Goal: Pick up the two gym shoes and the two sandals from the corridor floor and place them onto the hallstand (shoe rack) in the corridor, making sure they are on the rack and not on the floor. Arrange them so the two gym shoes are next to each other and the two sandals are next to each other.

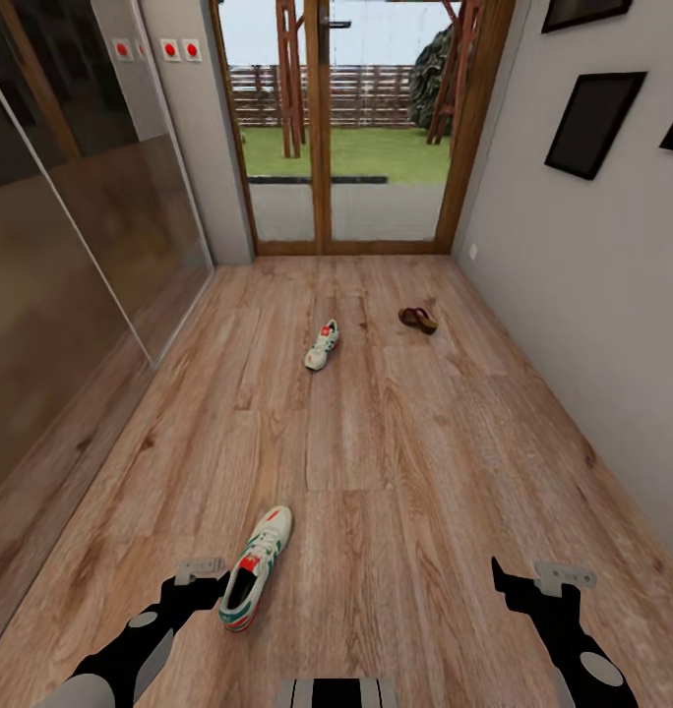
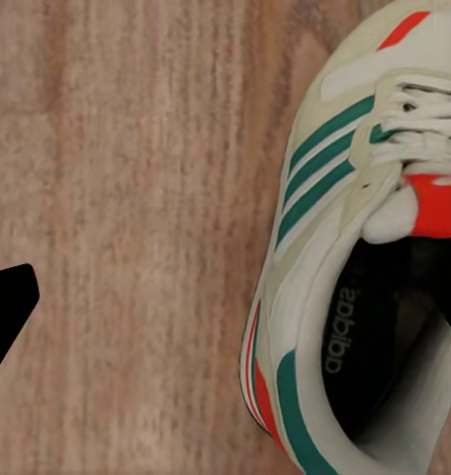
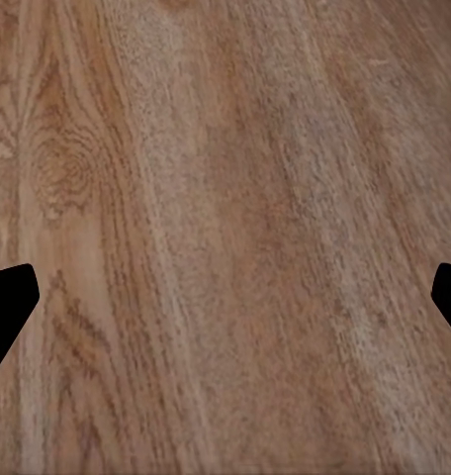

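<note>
A white gym shoe (image 1: 256, 568) with green stripes and a red tongue patch lies on the corridor floor (image 1: 396, 462) just in front of me. My left gripper (image 1: 207, 590) hovers open right beside its heel. In the left wrist view the shoe (image 2: 364, 267) lies under the gripper (image 2: 225, 297), off to one side, and one black fingertip (image 2: 8, 302) shows. A second gym shoe (image 1: 322, 345) lies farther down the corridor, with a brown sandal (image 1: 417, 319) to its right. My right gripper (image 1: 525, 590) hangs open over bare planks (image 3: 225, 198). The hallstand is out of view.
A mirrored sliding wardrobe (image 1: 71, 256) lines the left side. A grey wall (image 1: 592, 295) with dark picture frames (image 1: 592, 123) closes the right. A wooden glass door (image 1: 346, 128) ends the corridor.
</note>
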{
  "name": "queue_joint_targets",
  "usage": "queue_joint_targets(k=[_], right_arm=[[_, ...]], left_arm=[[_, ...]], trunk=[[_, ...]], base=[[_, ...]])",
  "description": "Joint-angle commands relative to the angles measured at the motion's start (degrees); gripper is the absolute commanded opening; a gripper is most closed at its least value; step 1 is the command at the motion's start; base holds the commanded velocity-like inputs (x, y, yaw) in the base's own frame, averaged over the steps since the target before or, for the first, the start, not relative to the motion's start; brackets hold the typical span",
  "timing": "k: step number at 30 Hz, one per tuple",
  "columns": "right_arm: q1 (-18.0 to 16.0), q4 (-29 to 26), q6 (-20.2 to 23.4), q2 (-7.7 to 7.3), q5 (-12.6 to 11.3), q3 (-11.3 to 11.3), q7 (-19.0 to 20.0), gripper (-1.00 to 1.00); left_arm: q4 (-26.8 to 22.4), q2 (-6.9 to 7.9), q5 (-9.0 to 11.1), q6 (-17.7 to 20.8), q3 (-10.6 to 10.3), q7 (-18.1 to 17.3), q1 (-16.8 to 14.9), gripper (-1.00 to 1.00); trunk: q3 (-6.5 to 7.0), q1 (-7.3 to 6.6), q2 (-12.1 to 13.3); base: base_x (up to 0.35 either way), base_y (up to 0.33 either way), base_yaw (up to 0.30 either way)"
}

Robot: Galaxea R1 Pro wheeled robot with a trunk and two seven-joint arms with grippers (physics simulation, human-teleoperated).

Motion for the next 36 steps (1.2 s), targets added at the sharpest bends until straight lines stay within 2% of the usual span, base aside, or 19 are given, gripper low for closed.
queue_joint_targets(k=[1, 15, 27, 36], right_arm=[[-0.01, -0.09, 0.32, 0.0, 0.0, 0.0, -0.02, 1.0], [-0.01, -0.09, 0.32, 0.0, 0.0, 0.0, -0.02, 1.0], [-0.01, -0.09, 0.34, 0.0, 0.0, 0.0, -0.02, 1.0], [-0.01, -0.09, 0.33, 0.0, 0.0, 0.0, -0.02, 1.0]], left_arm=[[0.06, 0.0, 0.26, -0.17, 0.16, -0.36, -0.03, 1.0], [0.09, 0.0, 0.23, -1.83, 0.08, -0.41, 0.07, 1.0], [0.06, 0.08, 0.25, -1.95, 0.08, -0.45, 0.07, 1.0], [0.06, 0.25, 0.25, -1.95, 0.15, -0.45, 0.06, 1.0]], trunk=[[-0.04, -0.01, -0.02], [-0.03, -0.01, -0.02], [-0.03, -0.01, -0.02], [-0.03, -0.01, -0.02]], base=[[0.0, 0.017, -0.029], [-0.011, 0.003, -0.006], [-0.269, 0.0, 0.0], [-0.085, 0.0, -0.047]])
